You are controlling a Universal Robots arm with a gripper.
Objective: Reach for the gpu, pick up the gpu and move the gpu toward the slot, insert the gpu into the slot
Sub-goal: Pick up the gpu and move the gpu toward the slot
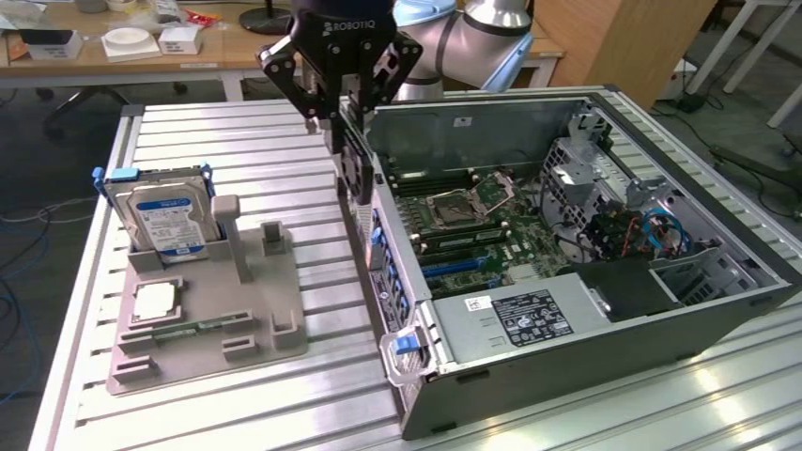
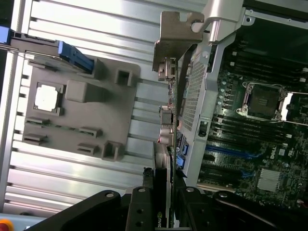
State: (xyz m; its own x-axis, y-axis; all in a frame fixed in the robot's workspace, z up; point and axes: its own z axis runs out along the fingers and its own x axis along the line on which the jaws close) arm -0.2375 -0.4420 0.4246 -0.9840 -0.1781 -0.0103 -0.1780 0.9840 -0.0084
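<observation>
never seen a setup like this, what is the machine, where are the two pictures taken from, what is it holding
It is a robot arm with a black tool. One picture comes from a camera standing off the arm, the other from a camera on its wrist. The tool is shut on a gpu, a graphics card, hanging on edge by the wall of an open computer case. Beside it on the metal table a grey holder carries a hard drive and a processor chip.
</observation>
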